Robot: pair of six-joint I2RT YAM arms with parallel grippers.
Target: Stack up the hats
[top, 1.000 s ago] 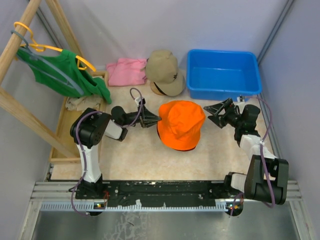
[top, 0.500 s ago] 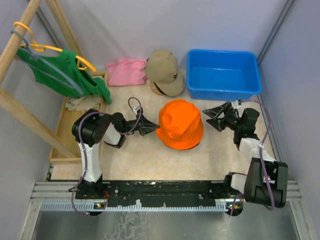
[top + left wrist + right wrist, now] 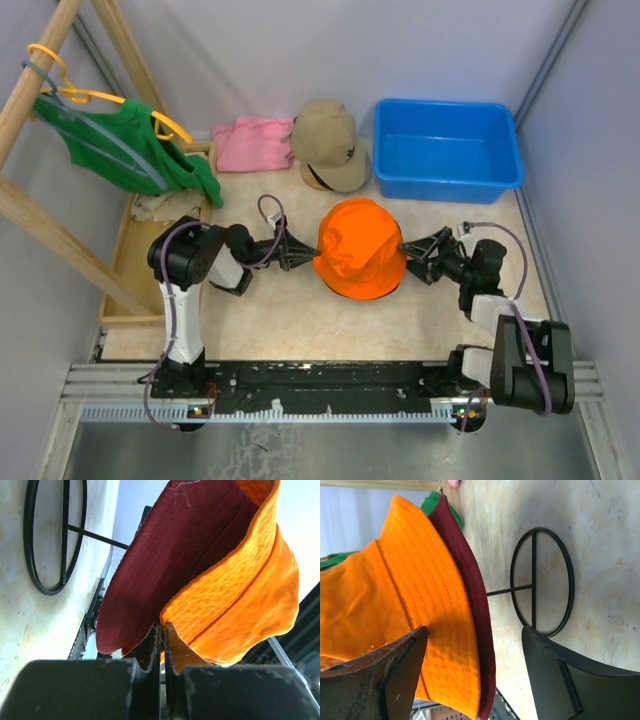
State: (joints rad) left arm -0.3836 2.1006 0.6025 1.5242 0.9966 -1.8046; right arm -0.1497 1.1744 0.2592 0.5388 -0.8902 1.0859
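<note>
The bright orange bucket hat (image 3: 360,250) sits mid-table over the dark red hat (image 3: 150,555), whose brim shows beneath it in both wrist views. My left gripper (image 3: 305,262) is shut on the left edge of the orange hat's brim (image 3: 200,615). My right gripper (image 3: 408,258) is open at the hat's right side, with the orange brim (image 3: 445,630) and the dark red brim (image 3: 480,630) between its fingers (image 3: 395,675). The tan cap (image 3: 328,143) lies at the back. No black cap is in view.
A blue bin (image 3: 447,150) stands at the back right. A pink folded cloth (image 3: 252,142) lies left of the tan cap. A green garment (image 3: 130,150) hangs on a wooden rack (image 3: 40,225) at left. A black wire ring (image 3: 540,582) lies on the table beneath the hats.
My right gripper has moved down and left, from clear of the hat to straddling its right brim. My left gripper dropped slightly, still at the left brim. The hat shifted little.
</note>
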